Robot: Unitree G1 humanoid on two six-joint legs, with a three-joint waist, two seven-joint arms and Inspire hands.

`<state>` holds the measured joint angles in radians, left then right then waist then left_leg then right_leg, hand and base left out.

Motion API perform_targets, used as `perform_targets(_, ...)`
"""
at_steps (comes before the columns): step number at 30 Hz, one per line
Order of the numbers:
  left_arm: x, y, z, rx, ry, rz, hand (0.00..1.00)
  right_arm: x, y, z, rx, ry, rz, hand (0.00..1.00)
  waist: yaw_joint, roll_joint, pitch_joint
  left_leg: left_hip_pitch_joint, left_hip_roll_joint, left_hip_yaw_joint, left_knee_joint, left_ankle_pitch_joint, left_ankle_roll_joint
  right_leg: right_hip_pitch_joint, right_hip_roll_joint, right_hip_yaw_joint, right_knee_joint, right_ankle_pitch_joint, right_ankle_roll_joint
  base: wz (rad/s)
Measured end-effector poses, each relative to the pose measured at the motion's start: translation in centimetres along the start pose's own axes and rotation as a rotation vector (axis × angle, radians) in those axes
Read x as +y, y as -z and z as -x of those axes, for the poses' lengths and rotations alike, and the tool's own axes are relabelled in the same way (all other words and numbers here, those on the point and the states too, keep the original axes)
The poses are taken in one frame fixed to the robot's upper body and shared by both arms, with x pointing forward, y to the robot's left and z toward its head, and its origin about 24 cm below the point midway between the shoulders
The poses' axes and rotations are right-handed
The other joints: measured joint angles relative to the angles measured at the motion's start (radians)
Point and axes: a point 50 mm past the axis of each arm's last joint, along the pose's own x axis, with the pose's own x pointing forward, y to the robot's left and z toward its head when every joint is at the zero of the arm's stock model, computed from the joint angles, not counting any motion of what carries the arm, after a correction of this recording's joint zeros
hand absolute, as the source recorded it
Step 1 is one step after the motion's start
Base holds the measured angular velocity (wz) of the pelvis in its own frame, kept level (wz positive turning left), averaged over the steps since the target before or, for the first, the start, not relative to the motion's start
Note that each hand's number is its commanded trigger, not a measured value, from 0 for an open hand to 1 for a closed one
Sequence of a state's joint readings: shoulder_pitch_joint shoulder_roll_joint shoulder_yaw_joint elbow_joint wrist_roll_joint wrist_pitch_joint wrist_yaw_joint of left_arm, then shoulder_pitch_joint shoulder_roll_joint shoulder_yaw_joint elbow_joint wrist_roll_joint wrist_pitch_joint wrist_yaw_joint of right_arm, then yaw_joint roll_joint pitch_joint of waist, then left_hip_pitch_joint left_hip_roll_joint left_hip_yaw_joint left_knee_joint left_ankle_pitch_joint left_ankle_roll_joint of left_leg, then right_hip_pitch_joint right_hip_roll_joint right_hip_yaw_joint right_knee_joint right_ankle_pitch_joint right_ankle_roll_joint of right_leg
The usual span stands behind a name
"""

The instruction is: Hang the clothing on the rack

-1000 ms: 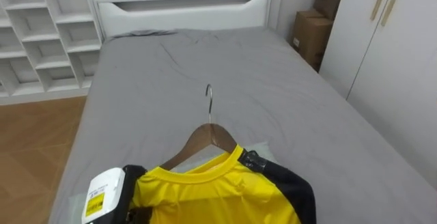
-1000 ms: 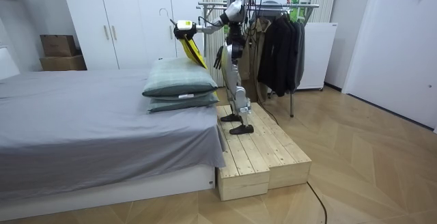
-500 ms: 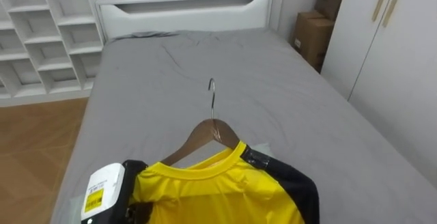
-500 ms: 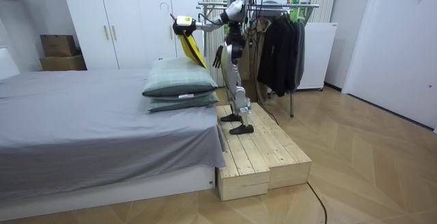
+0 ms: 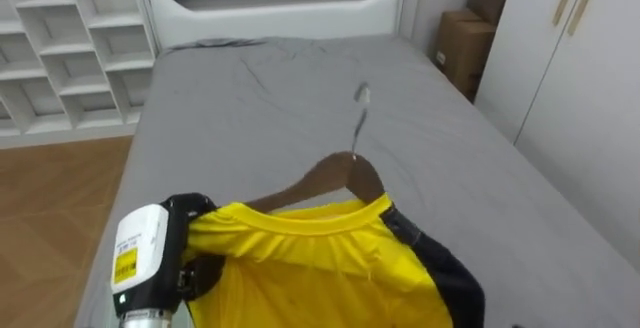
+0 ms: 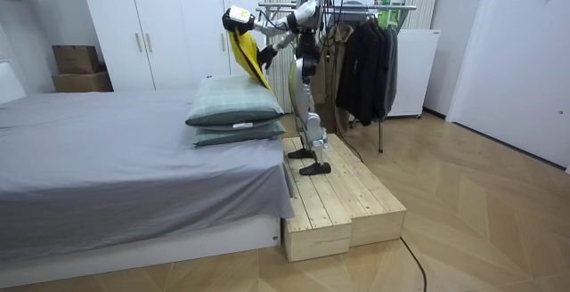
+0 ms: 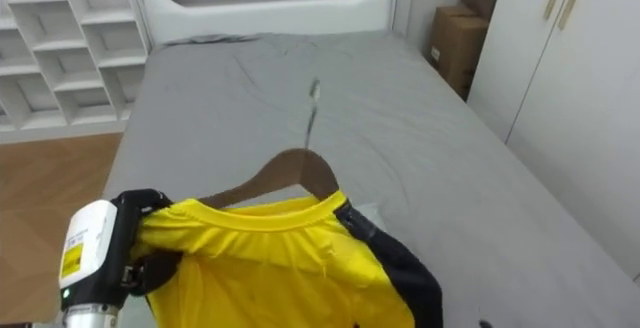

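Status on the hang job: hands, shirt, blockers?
Left hand shut on yellow black-sleeved shirt, held over grey bed. Shirt sits on wooden hanger, hook free. Right hand up near shirt. Clothes rack behind robot.

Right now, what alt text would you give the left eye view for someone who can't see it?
The robot's left hand, low at the left, grips a yellow shirt on a wooden hanger, held above a grey bed. Beyond stand white shelves at the left and a white wardrobe at the right.
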<state>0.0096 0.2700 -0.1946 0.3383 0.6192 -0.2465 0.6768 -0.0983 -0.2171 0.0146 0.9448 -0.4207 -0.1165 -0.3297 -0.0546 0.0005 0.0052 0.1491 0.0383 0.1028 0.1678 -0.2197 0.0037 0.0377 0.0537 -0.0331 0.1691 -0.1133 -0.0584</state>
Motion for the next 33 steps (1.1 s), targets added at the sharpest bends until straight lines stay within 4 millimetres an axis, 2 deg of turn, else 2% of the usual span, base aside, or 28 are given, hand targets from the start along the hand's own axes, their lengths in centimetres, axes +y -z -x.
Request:
perform_targets(3,0.3,0.0,-0.3,0.001,-0.003,-0.002,1.0,-1.1,-2.0,-0.3,-0.112,0.082,0.034,0.0,0.006,-0.007,-0.0006,-0.015,0.0,0.0,0.0,0.0,0.0,-0.006,0.0,-0.002,-0.002,0.0,0.0,-0.01)
perform_targets(9,0.5,0.1,-0.6,0.006,0.012,-0.003,1.0,-2.2,-4.0,-0.4,-0.219,0.179,0.068,0.0,0.019,-0.01,-0.0011,-0.015,0.001,-0.003,0.0,0.0,0.0,-0.007,0.0,-0.004,-0.001,0.0,-0.001,0.02)
perform_targets(18,1.1,-0.9,-1.2,-0.033,-0.009,0.017,1.0,-5.0,-8.7,0.2,-0.44,0.337,0.006,0.0,0.034,-0.015,-0.0009,-0.003,0.003,-0.005,-0.004,0.0,0.0,0.004,0.0,-0.003,0.001,0.001,-0.001,0.0)
perform_targets(28,1.2,-0.7,-1.3,-0.021,0.004,0.011,1.0,-5.3,-9.7,0.6,-0.488,0.359,-0.021,0.0,0.036,-0.014,0.0,-0.004,0.002,0.001,-0.004,0.0,0.0,0.003,-0.001,0.0,-0.001,0.001,-0.001,0.0)
perform_targets(33,1.2,-0.6,-1.3,-0.01,0.004,0.006,1.0,-5.2,-10.2,0.8,-0.495,0.34,-0.117,0.0,0.032,-0.01,-0.0005,-0.009,0.002,0.0,-0.003,0.0,0.0,0.001,0.0,-0.002,-0.003,0.001,-0.001,0.0)
